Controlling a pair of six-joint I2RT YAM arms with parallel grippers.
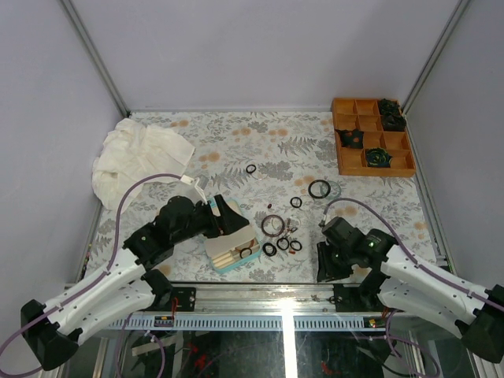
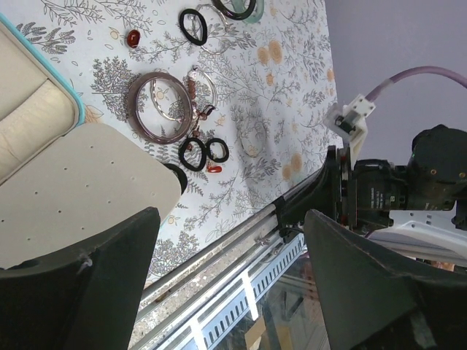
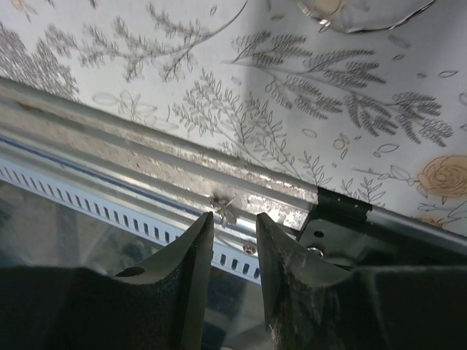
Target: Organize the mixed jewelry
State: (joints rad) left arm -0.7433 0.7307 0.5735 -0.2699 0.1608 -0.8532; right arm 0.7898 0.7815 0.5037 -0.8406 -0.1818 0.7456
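The mixed jewelry lies on the floral table (image 1: 236, 150): a reddish-brown bangle (image 1: 273, 225), black rings (image 1: 269, 249) (image 1: 295, 246), a black bangle (image 1: 319, 189) and a ring (image 1: 250, 168). My left gripper (image 1: 230, 218) hovers over the open teal case (image 1: 236, 256), jaws wide open and empty. The left wrist view shows the case's cream lid (image 2: 73, 189), the reddish-brown bangle (image 2: 160, 106) and black rings (image 2: 193, 154). My right gripper (image 1: 325, 266) is at the front edge; the right wrist view shows its fingers (image 3: 193, 277) slightly apart, holding nothing. A clear bangle (image 3: 365, 18) lies beyond.
An orange compartment tray (image 1: 346, 161) with dark clumps stands at the back right. A crumpled white cloth (image 1: 138, 157) lies at the back left. The metal front rail (image 1: 260, 293) runs under both grippers. Grey walls enclose the table.
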